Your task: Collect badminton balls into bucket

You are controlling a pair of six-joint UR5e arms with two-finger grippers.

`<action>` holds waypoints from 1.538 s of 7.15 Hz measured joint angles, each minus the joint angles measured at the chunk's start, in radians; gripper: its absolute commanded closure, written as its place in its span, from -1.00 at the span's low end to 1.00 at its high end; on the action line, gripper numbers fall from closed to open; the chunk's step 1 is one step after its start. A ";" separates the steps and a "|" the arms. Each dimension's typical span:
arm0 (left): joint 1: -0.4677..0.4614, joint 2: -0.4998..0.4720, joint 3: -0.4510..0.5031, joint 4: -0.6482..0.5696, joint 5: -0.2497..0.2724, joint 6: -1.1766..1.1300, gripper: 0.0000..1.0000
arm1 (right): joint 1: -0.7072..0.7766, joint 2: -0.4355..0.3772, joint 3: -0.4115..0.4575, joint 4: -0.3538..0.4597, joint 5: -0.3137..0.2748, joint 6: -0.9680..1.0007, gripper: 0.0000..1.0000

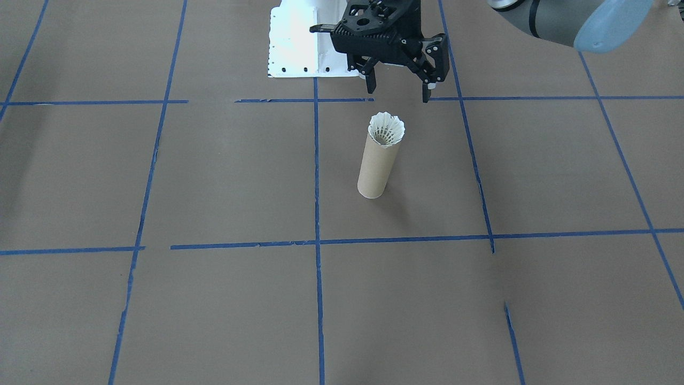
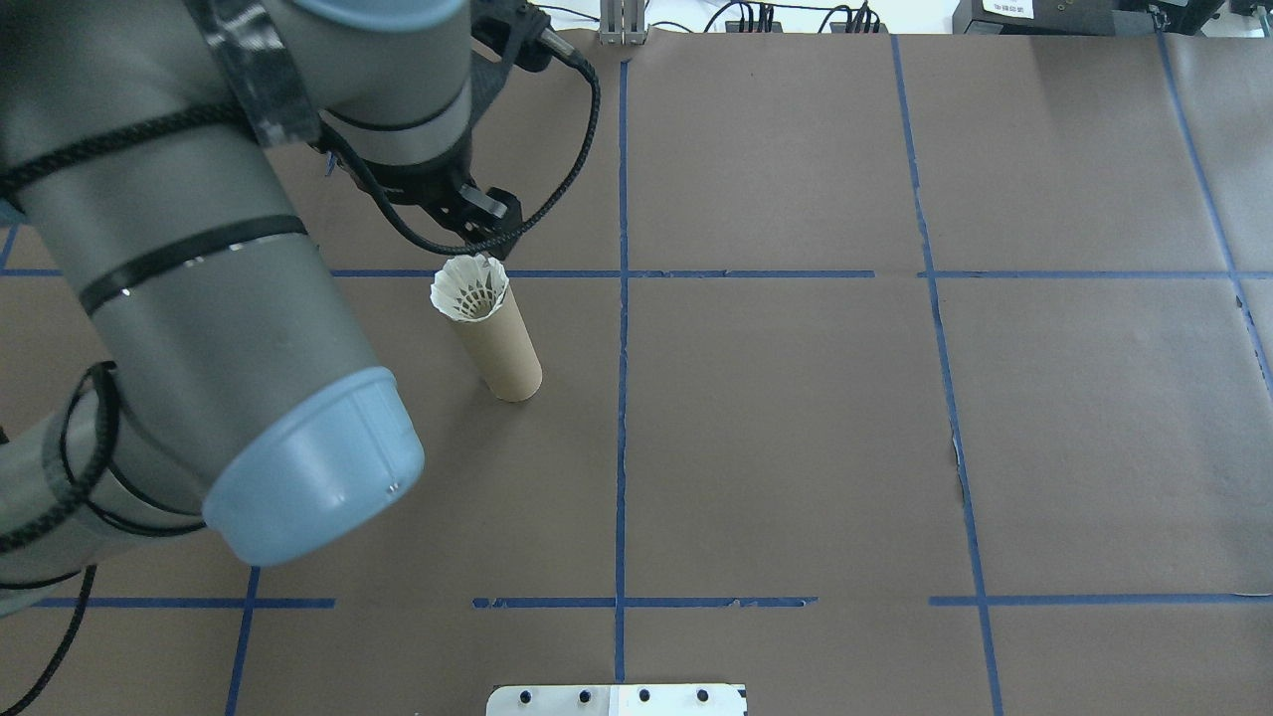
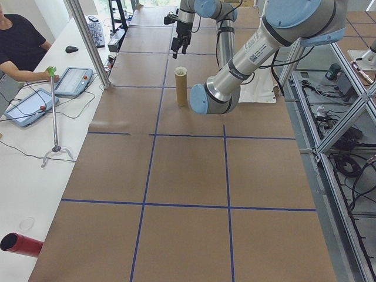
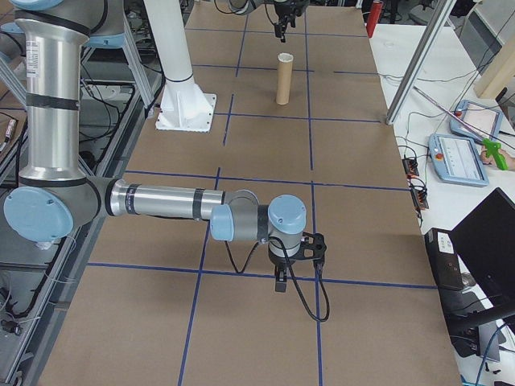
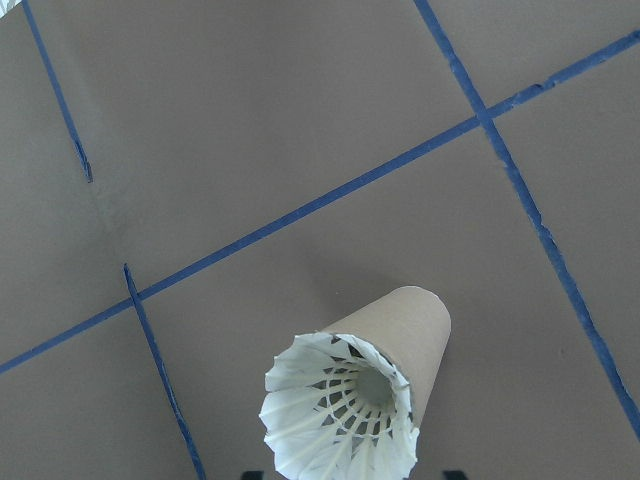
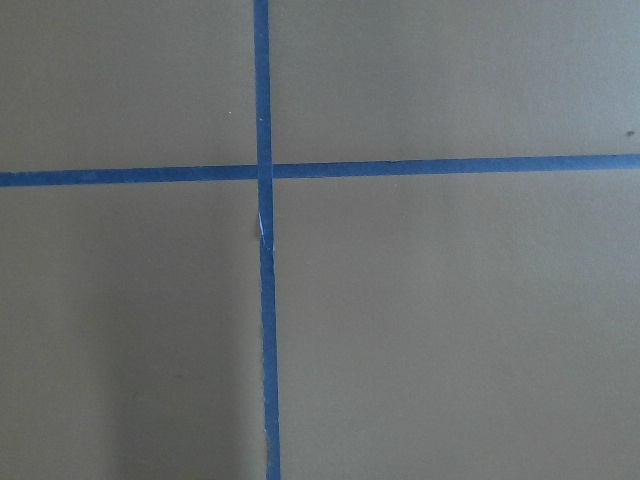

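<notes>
The shuttlecock (image 1: 386, 129) sits cork-down in the mouth of the upright bucket (image 1: 377, 167), its ribbed white feather skirt flaring over the rim; the drop looks done, no other ball showing; the left hand (image 1: 398, 92) hangs above, jaws spread and empty; the right hand (image 4: 282, 283) shows only distantly, state unclear; smooth tan cardboard, matte brown tabletop (image 1: 214, 182).

Two grey-silver UR5e arms with pale blue joint caps, black cables and black ribbed left gripper (image 1: 398, 91).
</notes>
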 measured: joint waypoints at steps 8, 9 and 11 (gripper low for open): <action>-0.595 0.561 0.217 -0.595 -0.525 0.642 -1.00 | 0.000 0.000 0.000 0.000 0.000 0.000 -1.00; -0.630 0.610 0.278 -0.616 -0.567 0.674 -1.00 | 0.000 0.000 0.000 0.000 0.000 0.000 -1.00; -0.699 0.771 0.349 -0.719 -0.589 0.690 -1.00 | 0.000 0.000 0.000 0.000 0.000 0.000 -1.00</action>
